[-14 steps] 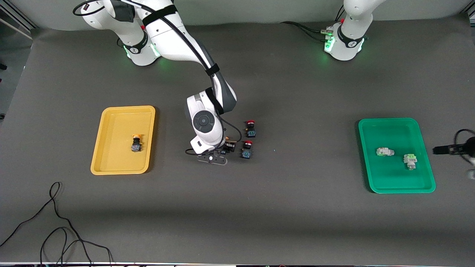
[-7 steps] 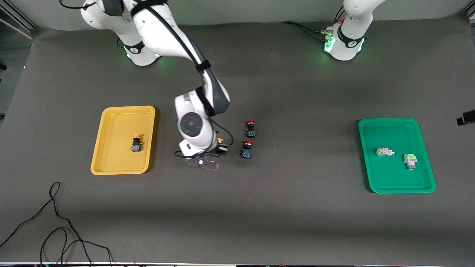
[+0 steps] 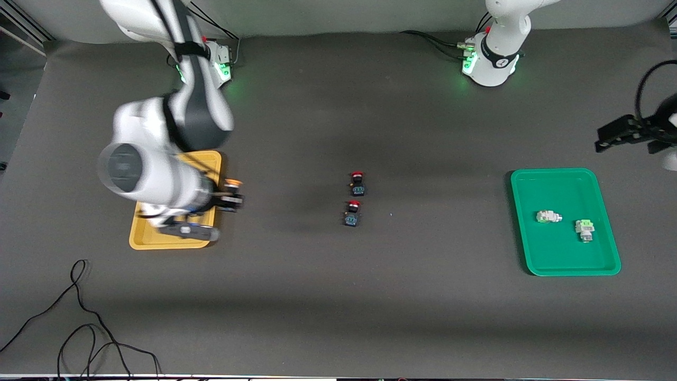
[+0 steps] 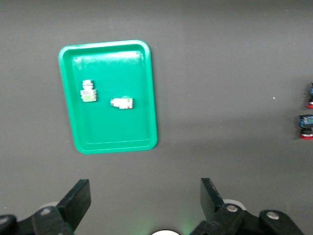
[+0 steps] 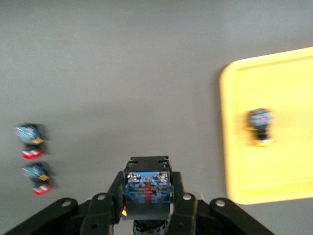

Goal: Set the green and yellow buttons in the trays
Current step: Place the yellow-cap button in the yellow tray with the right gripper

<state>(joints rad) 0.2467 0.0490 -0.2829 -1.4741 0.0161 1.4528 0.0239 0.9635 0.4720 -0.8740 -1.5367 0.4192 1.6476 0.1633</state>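
Right gripper grips yellow button, seemingly off yellow tray rim.

- A dark grey mat covers the table.
- Loose black cables curl at its near corner.
- A pale wall stands along the top.

Even, soft light — motion-blurred right arm

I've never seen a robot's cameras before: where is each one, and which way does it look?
Front: high up across from the robots, looking down; both arms show.
Left wrist: on the left arm, looking down at the green tray; open left hand shows.
Right wrist: looks past the right hand, gripping a yellow button.
Both wrist views show the red buttons.
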